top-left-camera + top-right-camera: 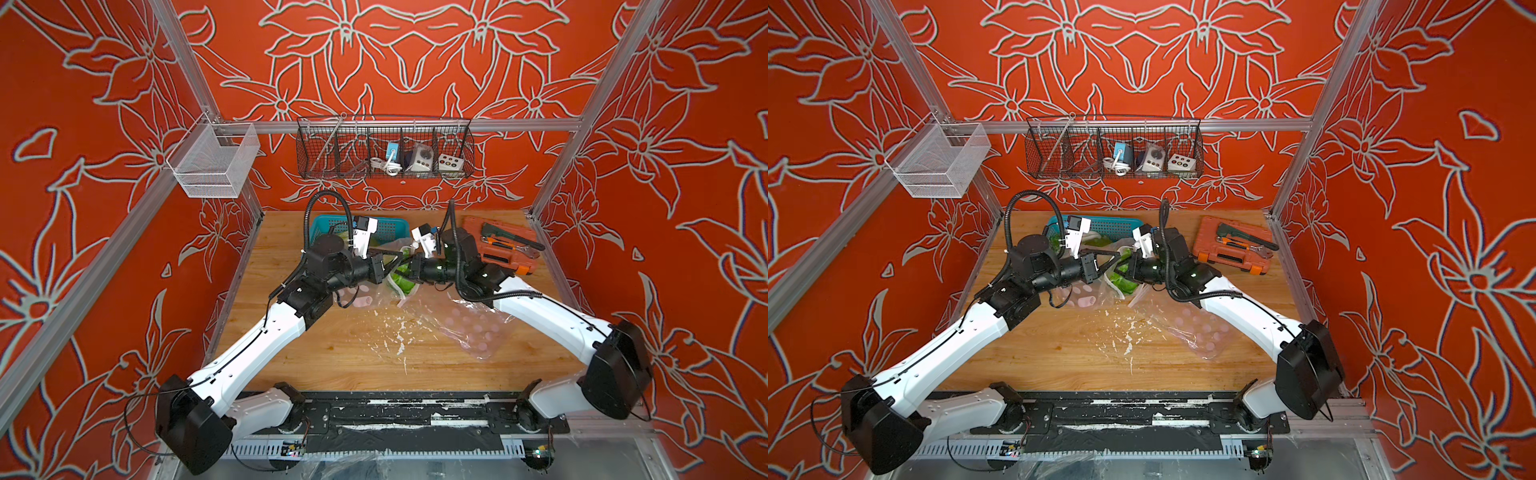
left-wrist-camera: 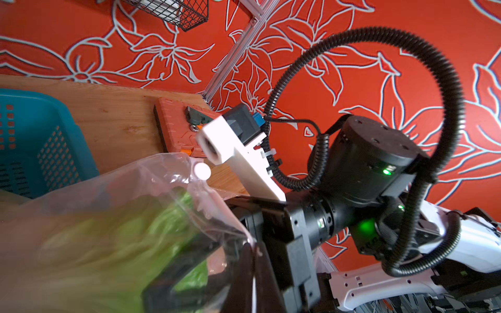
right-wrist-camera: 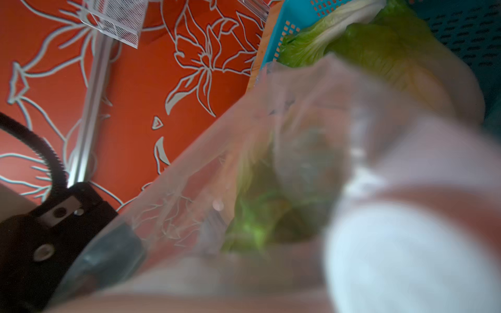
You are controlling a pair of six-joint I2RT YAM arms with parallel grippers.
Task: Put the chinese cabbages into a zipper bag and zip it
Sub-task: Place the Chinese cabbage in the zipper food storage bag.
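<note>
Step in hand: bagging, judged mid-way; the zipper bag (image 1: 380, 286) is held up between the 2 arms at the middle of the worktop (image 1: 353, 357), with green cabbage already inside it and more waiting behind.
Left gripper (image 1: 395, 262): clenched on the bag's mouth edge, as the left wrist view suggests (film bunches against the dark fingers).
Right gripper (image 1: 409, 266): closed on the opposite side of the mouth; exact contact is blurred.
Chinese cabbages (image 3: 366, 40): at least 1 head lies in the teal basket (image 1: 384, 226) just behind the bag; the count inside the bag cannot be told.
Next move, as a judgement: free 1 gripper to fetch from the basket while the other keeps the mouth open; zipping comes last.
Materials: bag is thin, clear, crinkly film with pink spots and a white slider (image 2: 202, 171); leaves are crinkled and bright green with white ribs; basket is rigid perforated plastic; worktop is scuffed wood.
</note>
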